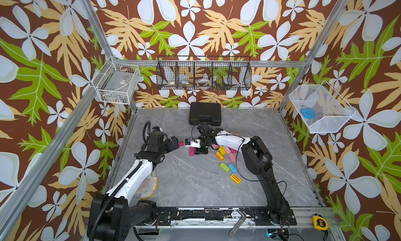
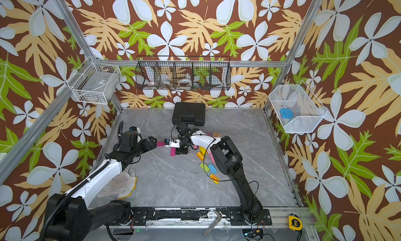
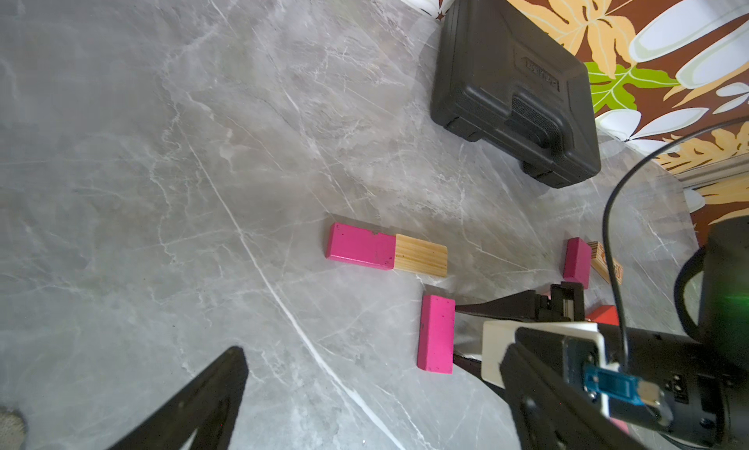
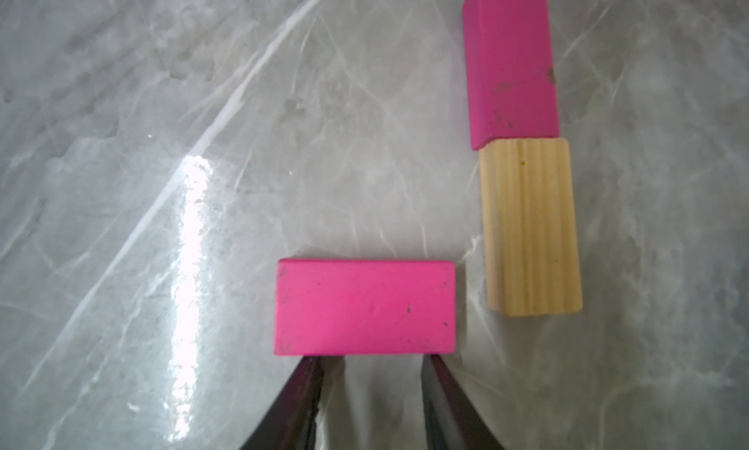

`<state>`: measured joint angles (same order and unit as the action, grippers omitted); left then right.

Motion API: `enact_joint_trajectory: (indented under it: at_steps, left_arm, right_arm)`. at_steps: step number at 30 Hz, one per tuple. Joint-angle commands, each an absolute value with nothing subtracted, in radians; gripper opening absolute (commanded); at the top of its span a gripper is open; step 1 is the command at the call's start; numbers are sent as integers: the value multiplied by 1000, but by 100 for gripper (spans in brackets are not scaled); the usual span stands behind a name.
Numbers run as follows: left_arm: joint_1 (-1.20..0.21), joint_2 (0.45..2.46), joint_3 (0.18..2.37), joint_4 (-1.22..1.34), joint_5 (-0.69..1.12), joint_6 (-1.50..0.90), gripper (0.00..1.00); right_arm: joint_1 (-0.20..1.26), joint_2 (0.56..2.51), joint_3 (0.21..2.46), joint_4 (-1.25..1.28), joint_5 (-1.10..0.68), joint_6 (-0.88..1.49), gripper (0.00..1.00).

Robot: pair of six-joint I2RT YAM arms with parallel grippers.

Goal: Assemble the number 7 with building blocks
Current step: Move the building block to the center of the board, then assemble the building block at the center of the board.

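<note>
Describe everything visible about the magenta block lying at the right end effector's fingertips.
The magenta block is a small flat rectangle, seemingly painted wood, with scuffs and dark specks. It lies flat on the grey marbled table, at right angles to the wood block, a narrow gap apart. The right end effector has both fingertips at its long side, not gripping it; contact is unclear.

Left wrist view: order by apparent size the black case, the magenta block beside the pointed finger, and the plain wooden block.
1. black case
2. magenta block
3. plain wooden block, only slightly smaller-looking; farther from the camera, so unsure
</note>
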<state>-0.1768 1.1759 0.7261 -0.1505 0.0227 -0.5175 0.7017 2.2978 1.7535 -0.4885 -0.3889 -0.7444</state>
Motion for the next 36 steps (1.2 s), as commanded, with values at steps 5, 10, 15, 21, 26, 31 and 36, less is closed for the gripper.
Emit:
enact_joint_trajectory:
  at_steps: [5, 10, 15, 21, 26, 31, 36]
  left_arm:
    - [-178, 1107, 709, -181, -8, -526, 100]
    - [-178, 1046, 684, -206, -22, -529, 100]
    - [-178, 1008, 668, -219, -11, -530, 100]
    - [-178, 981, 654, -219, -10, -528, 100]
    - [-177, 979, 649, -212, -3, -526, 100]
    - [-178, 980, 646, -208, -2, -524, 100]
    - [-178, 979, 643, -201, 0, -522, 100]
  right_arm:
    - [703, 2167, 1557, -376, -411, -642, 47]
    - [705, 2080, 1397, -230, -440, -490, 48]
    - [736, 2047, 1302, -101, -392, -355, 49]
    - [752, 2061, 1270, -19, -371, -309, 52]
    - [762, 2102, 1309, -15, -319, -315, 53]
    - [762, 2128, 1337, -3, -288, -301, 52]
    - [762, 2144, 1349, -4, -276, -303, 51]
